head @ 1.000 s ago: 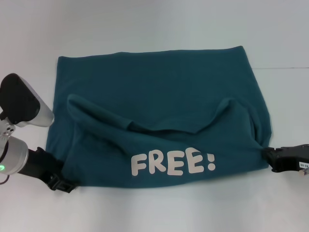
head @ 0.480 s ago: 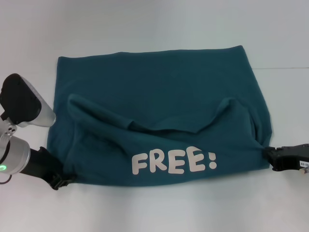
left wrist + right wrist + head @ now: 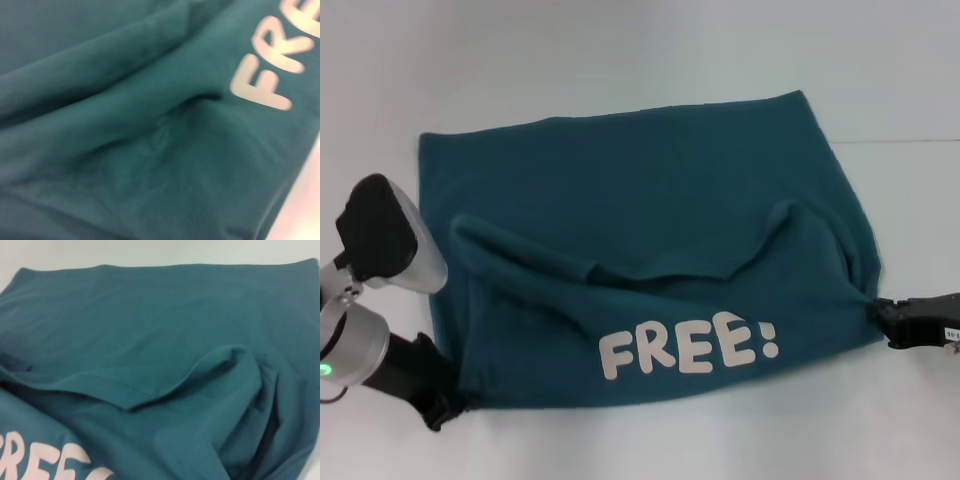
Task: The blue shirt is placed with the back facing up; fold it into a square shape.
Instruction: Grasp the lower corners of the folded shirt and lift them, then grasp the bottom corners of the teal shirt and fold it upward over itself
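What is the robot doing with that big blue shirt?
It is folding the blue shirt on the white table. The left gripper holds one near corner and the right gripper holds the other. The near part is flipped over, so the white FREE! lettering shows. It is not a square yet.
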